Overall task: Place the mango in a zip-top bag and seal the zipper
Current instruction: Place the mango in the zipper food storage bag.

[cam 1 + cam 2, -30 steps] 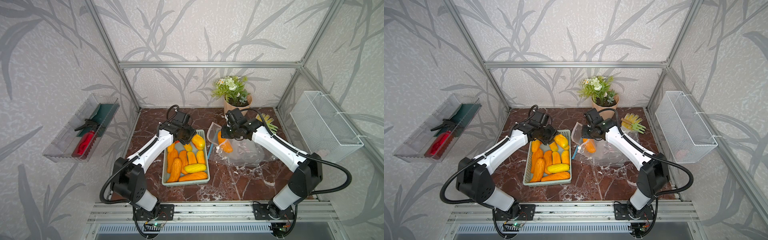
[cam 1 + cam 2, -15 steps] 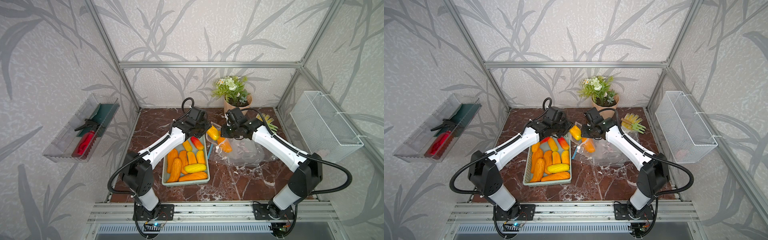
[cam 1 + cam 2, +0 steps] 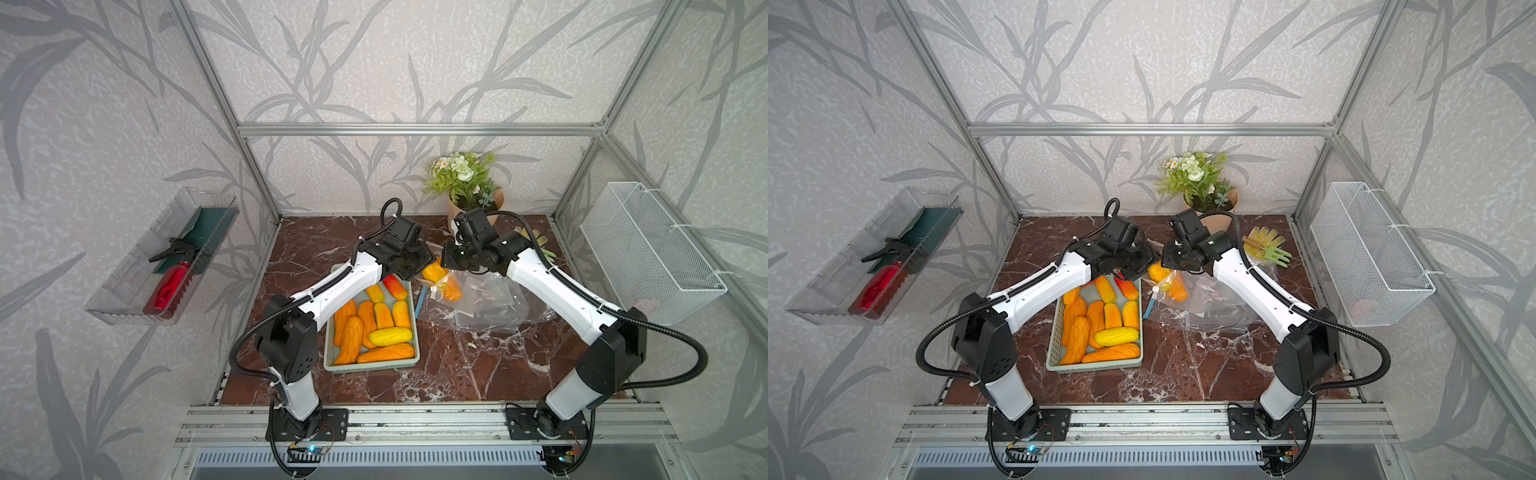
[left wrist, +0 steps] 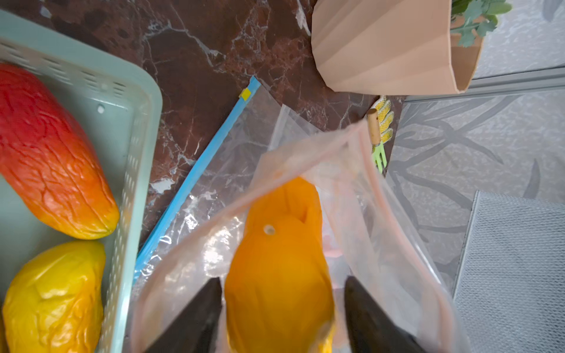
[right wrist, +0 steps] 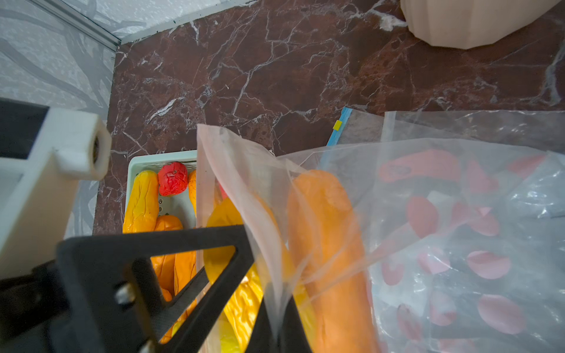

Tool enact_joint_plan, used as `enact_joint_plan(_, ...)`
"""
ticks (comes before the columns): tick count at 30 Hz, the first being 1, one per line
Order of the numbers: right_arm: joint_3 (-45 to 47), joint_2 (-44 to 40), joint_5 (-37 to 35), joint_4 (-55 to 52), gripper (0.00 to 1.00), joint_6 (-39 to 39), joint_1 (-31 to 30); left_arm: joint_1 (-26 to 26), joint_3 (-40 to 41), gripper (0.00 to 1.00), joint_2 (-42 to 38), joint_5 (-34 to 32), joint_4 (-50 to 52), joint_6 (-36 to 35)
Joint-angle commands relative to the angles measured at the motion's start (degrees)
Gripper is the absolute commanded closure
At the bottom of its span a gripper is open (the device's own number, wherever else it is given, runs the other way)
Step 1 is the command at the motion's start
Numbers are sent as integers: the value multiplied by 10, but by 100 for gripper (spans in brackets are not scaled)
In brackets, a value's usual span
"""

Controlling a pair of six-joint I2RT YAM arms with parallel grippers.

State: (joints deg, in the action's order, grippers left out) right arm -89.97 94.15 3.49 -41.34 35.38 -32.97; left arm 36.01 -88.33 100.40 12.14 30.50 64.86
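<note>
The mango (image 4: pixel 275 262) is seen between the fingers of the left gripper (image 4: pixel 282 279), whose jaws are spread apart, with a gap visible on one side. It is positioned at the raised mouth of the zip-top bag (image 3: pixel 494 299), which is spread over the middle of the bench (image 3: pixel 457 374), just beside the basket (image 3: pixel 374 366). The bag's upper lip is pinched by the right gripper (image 3: pixel 449 261), clamped together on the film. The light-blue zipper (image 4: pixel 195 177) is laid flat on the bench along the basket's wall. A second orange mango (image 5: pixel 324 244) is seen deeper inside the bag.
</note>
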Motion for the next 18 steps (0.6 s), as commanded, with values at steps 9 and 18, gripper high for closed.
enact_joint_plan(9, 0, -11, -9, 1, 100, -20, 9, -20, 8, 27, -134, -136, 234, 51)
enact_joint_plan(18, 6, -11, 8, 8, 100, -30, 9, -150, 82, 30, -171, -205, 279, -22)
